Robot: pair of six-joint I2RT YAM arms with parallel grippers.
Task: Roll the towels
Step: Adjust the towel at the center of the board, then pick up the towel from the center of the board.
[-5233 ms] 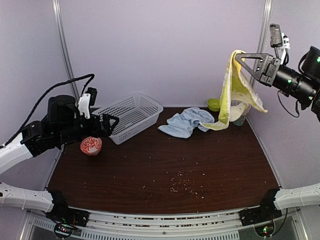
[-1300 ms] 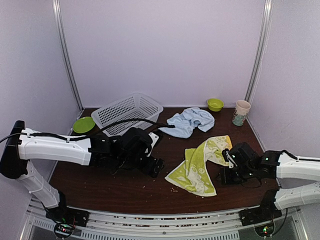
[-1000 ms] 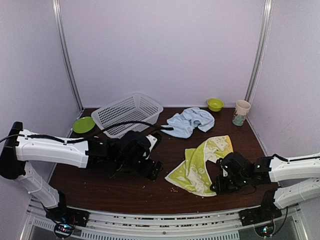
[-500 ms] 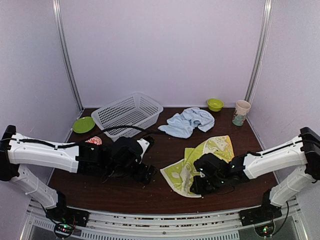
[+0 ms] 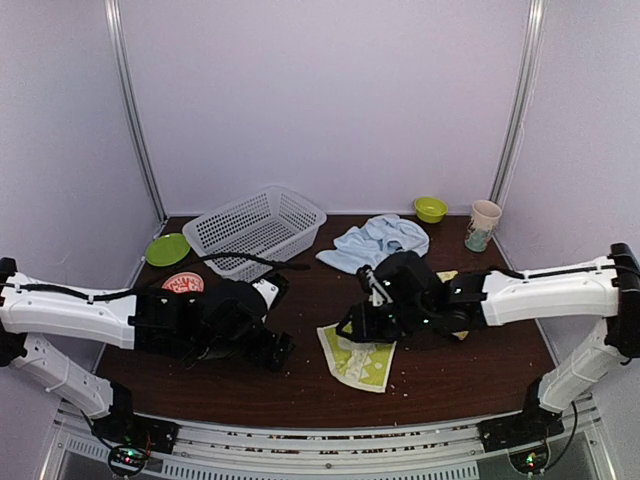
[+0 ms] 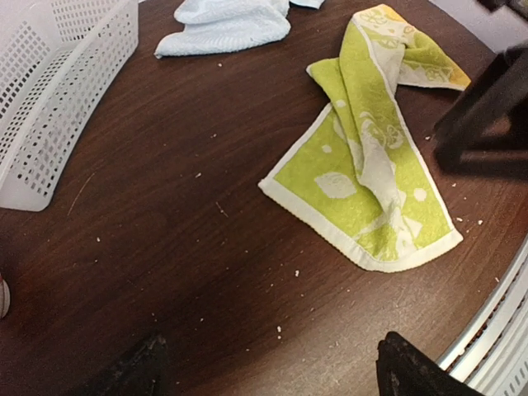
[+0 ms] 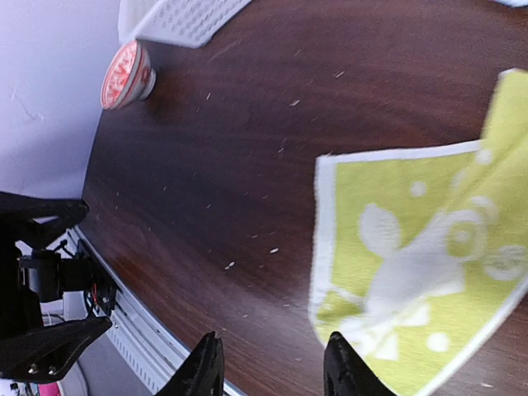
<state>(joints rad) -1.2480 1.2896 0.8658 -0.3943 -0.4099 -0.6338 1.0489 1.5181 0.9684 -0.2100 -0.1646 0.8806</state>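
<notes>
My left pincer point(image 6: 272, 371) stands wide apart and empty, low over the bench point(image 5: 300, 385), in front of the white mesh basket point(image 5: 255, 230). My right pincer point(image 7: 272, 367) is apart too, gripping nothing, by a corner of the lime-green lemon-print towel point(image 5: 360, 358), which lies stretched on the bench to the basket's front right. The pale blue towel point(image 5: 375, 243) lies crumpled just right of the basket.

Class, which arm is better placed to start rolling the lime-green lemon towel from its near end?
Probably the right. The right claw hovers open beside a corner of the lemon towel; the left claw, also open, sits over the table, farther from it.
</notes>
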